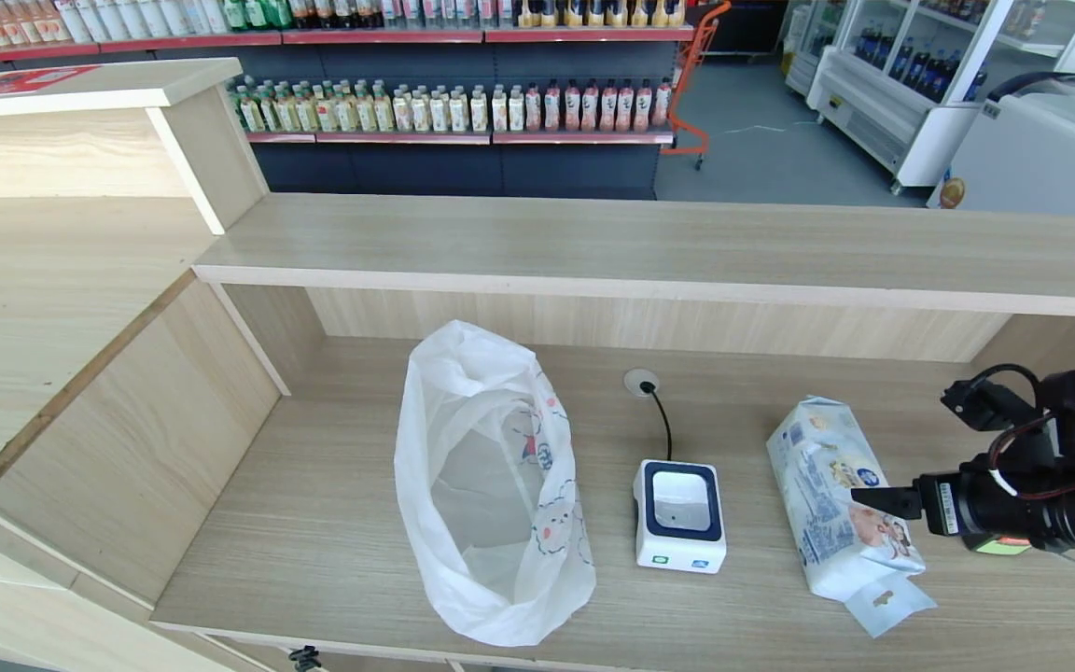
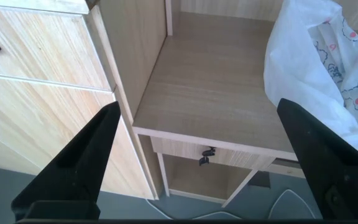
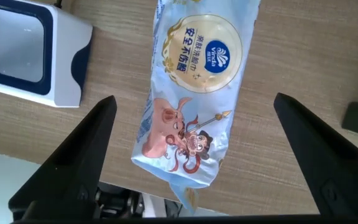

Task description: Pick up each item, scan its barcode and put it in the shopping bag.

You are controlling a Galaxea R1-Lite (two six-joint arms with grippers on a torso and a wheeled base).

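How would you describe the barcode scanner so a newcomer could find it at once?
On the lower wooden counter, look at the middle, between the white shopping bag on the robot's left and the pale blue pack on its right. The barcode scanner is the small white box with a dark-framed window on top and a black cable behind; both neighbours are soft plastic.
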